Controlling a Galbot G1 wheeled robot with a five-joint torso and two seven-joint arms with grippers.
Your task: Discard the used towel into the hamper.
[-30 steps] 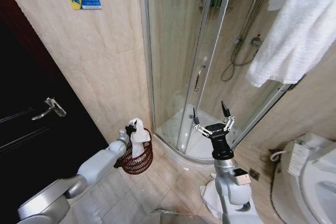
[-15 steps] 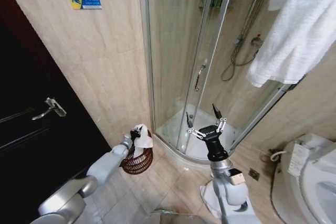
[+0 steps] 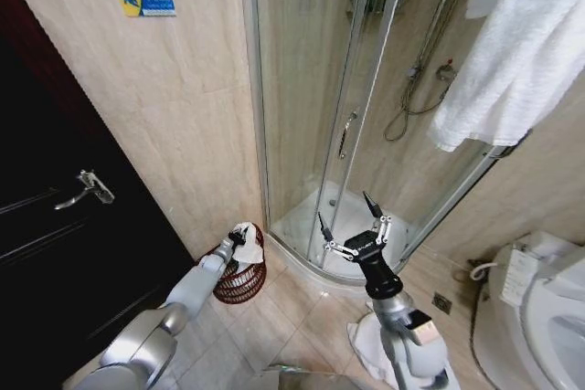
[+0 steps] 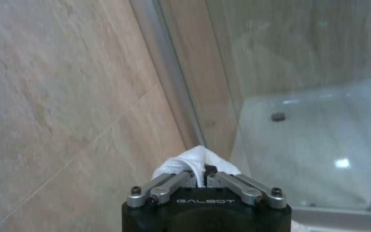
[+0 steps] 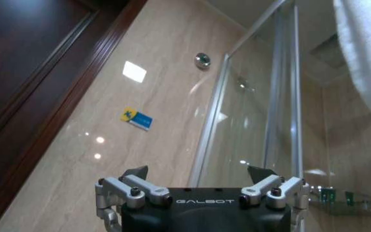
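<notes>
Beige tiled bathroom, shower cabin [image 3: 366,116] at centre. Low and left of centre, the left end effector [image 3: 239,238] pinches the towel [image 3: 249,242] just above the hamper [image 3: 239,279] on the floor. Right end effector [image 3: 352,221], lower centre, points upward, fingers spread.

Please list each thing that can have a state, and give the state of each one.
left gripper: shut on the used towel, over the hamper
used towel: held, bunched, at the hamper's rim
hamper: upright on the floor
right gripper: open, raised, holding nothing
shower door: cannot tell if it is fully closed
</notes>
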